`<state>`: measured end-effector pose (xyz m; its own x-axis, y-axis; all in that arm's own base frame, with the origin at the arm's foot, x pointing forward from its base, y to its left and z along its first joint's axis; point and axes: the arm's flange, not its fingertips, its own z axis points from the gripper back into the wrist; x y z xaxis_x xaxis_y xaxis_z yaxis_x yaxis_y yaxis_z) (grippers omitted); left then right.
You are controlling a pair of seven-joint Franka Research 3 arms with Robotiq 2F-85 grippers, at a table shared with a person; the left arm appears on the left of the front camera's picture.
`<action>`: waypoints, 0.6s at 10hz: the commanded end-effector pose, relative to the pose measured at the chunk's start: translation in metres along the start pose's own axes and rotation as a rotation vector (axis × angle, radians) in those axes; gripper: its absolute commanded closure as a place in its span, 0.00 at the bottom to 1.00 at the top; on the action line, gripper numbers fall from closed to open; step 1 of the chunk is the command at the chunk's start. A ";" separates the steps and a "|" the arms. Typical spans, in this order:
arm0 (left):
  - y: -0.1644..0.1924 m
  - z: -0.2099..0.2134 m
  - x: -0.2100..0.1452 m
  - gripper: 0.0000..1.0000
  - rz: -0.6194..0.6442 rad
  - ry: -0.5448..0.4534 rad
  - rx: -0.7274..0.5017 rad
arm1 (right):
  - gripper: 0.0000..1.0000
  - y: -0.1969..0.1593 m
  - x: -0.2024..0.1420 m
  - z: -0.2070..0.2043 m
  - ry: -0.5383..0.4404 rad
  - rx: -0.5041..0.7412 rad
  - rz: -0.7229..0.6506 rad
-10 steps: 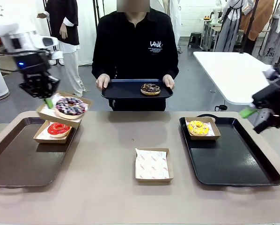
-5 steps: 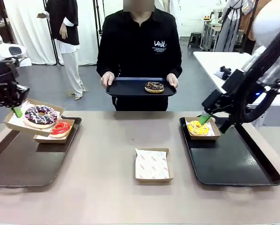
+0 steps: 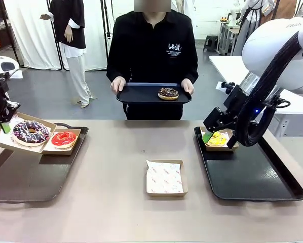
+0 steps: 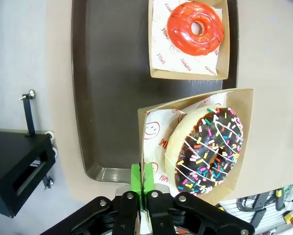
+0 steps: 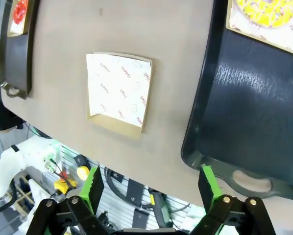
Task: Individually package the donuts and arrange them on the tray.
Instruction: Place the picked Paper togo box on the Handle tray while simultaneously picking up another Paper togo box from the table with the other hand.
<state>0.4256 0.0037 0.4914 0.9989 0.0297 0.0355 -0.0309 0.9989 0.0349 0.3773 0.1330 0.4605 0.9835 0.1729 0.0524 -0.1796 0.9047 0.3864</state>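
Leaning over the black tray, the right gripper stood wide open and hid part of the yellow donut in its box. The left gripper, partly cut off at the side, pinched the rim of the carton holding the sprinkled purple donut over the brown tray, beside the red donut. I counted four donuts, the chocolate donut on the person's tray, and three trays.
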 end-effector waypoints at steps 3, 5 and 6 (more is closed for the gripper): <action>0.000 0.001 0.000 0.99 -0.007 0.006 -0.004 | 0.00 0.000 -0.001 0.006 -0.003 -0.003 -0.002; 0.000 0.001 0.000 0.99 -0.007 0.006 -0.004 | 0.00 0.000 -0.001 0.006 -0.003 -0.003 -0.002; 0.000 0.001 0.000 0.99 -0.007 0.006 -0.004 | 0.00 0.000 -0.001 0.006 -0.003 -0.003 -0.002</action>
<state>0.4258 0.0026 0.4904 0.9991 0.0274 0.0323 -0.0285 0.9990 0.0341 0.3776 0.1303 0.4651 0.9836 0.1699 0.0608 -0.1800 0.8992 0.3987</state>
